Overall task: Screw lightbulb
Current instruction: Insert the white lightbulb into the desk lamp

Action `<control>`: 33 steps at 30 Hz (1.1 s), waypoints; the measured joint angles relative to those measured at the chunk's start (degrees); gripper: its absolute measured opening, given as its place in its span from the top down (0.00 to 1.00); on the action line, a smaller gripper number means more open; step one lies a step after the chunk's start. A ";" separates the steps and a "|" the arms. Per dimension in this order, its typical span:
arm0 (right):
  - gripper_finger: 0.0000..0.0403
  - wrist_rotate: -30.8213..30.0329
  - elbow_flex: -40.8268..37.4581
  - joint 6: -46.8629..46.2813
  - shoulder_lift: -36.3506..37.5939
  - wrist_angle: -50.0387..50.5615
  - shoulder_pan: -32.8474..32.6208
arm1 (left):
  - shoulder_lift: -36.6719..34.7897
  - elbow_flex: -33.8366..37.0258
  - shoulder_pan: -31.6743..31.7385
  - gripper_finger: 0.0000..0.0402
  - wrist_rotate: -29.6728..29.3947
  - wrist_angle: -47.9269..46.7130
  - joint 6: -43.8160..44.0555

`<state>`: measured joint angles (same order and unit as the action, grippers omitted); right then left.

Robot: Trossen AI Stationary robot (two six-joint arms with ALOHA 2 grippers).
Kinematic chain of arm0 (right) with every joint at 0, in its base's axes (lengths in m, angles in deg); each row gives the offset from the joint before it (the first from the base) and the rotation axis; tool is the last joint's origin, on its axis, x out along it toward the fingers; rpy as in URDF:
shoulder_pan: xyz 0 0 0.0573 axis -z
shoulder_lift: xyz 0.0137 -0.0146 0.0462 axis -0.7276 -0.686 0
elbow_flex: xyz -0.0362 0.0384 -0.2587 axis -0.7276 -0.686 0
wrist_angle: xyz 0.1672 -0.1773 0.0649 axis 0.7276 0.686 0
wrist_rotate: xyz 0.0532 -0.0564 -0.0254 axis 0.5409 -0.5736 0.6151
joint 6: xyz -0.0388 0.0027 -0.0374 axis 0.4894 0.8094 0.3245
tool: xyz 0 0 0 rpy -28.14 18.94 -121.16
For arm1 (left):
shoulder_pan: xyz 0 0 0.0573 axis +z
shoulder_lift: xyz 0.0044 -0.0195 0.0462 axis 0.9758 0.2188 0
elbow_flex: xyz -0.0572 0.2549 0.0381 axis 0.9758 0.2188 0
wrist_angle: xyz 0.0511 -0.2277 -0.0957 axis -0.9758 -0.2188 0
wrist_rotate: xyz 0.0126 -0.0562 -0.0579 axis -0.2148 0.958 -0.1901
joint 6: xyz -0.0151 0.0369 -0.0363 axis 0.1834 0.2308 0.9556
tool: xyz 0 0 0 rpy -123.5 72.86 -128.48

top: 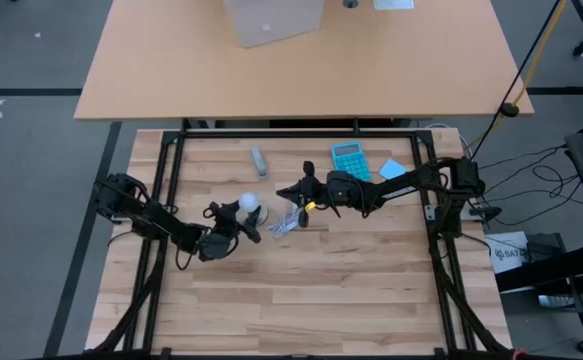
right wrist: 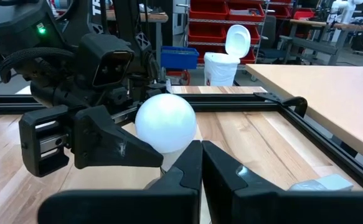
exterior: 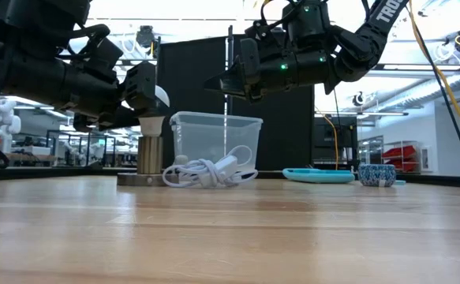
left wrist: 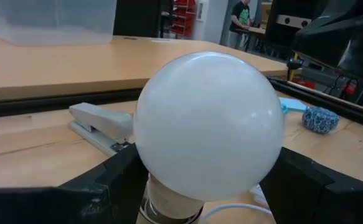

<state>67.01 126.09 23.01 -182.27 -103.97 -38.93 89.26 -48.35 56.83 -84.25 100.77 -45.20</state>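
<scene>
The lightbulb (top: 248, 203) stands upright on the socket base (exterior: 141, 178) near the middle of the wooden table (top: 351, 290), its narrow end seated in the socket's cylinder and its white head up. The left gripper (top: 241, 221) reaches in from the left, and its two dark fingers (left wrist: 106, 180) sit on either side of the bulb's head, closed against it. The right gripper (top: 293, 190) hovers above the table just right of the bulb, over the white coiled cable (exterior: 207, 172), with its fingers pressed together and holding nothing. A stapler (top: 259, 160) and a teal calculator (top: 349, 160) lie on the far side.
</scene>
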 joint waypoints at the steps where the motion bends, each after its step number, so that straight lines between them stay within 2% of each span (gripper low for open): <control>1: 0.99 0.01 0.00 -0.01 0.00 0.00 0.00 | 0.00 0.00 0.00 0.32 0.23 0.00 0.00; 15: 0.99 0.39 0.00 -0.17 0.00 0.04 0.00 | -0.04 0.00 0.02 0.32 0.84 0.15 -0.48; 25: 0.99 0.69 0.00 0.43 0.00 0.07 -0.21 | -0.02 0.00 0.02 0.16 1.90 0.20 -0.50; 30: 0.99 0.69 0.00 0.68 0.02 0.06 -0.35 | -1.51 -0.02 0.66 0.15 2.03 0.38 -0.55; 33: 0.99 0.69 0.00 0.68 0.02 0.07 -0.35 | -2.83 -0.02 1.82 0.14 4.35 0.19 -0.48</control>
<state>67.70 126.09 23.68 -182.25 -103.90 -39.29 86.44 -48.37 58.65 -79.90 100.97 -45.68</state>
